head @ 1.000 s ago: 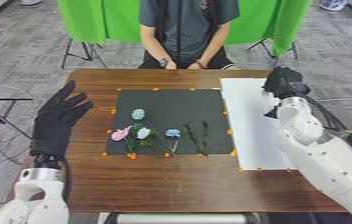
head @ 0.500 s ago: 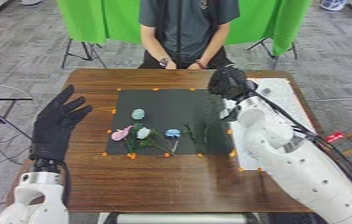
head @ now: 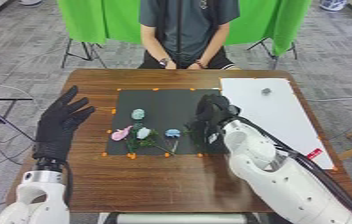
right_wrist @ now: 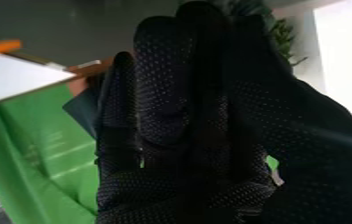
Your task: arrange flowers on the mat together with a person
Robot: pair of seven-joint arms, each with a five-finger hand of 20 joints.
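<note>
My right hand (head: 215, 112) is over the right part of the dark mat (head: 164, 100), covering part of the green stems (head: 191, 131). In the right wrist view the thumb and fingers of my right hand (right_wrist: 164, 85) close together on a green sprig (right_wrist: 283, 37), which shows at their tips; its stem is mostly hidden. Left of centre on the mat lie a pale green flower (head: 138, 114), a pink flower (head: 121, 134) and a white flower (head: 143, 132); a blue flower (head: 173, 133) lies beside them. My left hand (head: 59, 122) stands open left of the mat.
A white sheet (head: 279, 120) covers the table's right side, with a small grey item (head: 266, 91) near its far end. Orange tabs line the mat's edges. A person sits across the table, hands together at the far edge.
My right hand has moved left from the white sheet and then nearer, onto the mat's right part. The grey item on the sheet has come into view. The left hand stays nearly still.
</note>
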